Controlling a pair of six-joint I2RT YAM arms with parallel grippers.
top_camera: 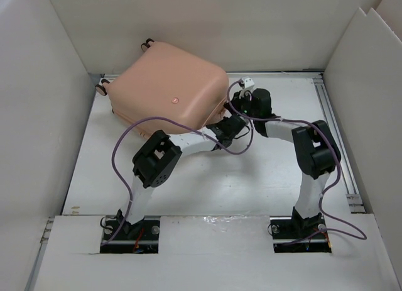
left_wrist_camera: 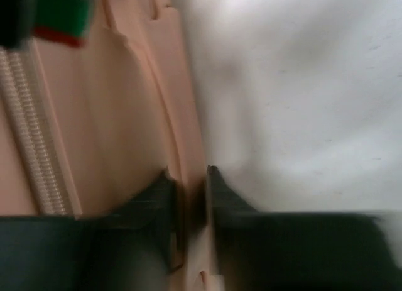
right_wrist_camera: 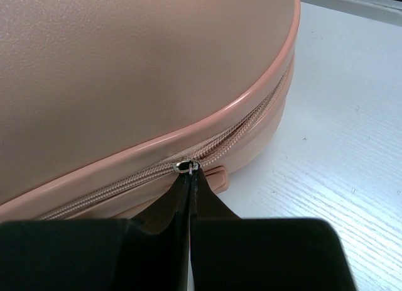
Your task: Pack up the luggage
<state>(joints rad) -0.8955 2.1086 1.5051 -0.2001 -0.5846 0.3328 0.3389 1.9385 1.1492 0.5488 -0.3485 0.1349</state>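
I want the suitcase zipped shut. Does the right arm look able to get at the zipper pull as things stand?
Likely yes: the right gripper is shut on the zipper pull at the suitcase seam, with nothing in between.

Left wrist view blurred throughout, green-and-red shape [left_wrist_camera: 61, 16] cut off at its top edge and unidentified; luggage [right_wrist_camera: 125, 71] cropped in right wrist view.
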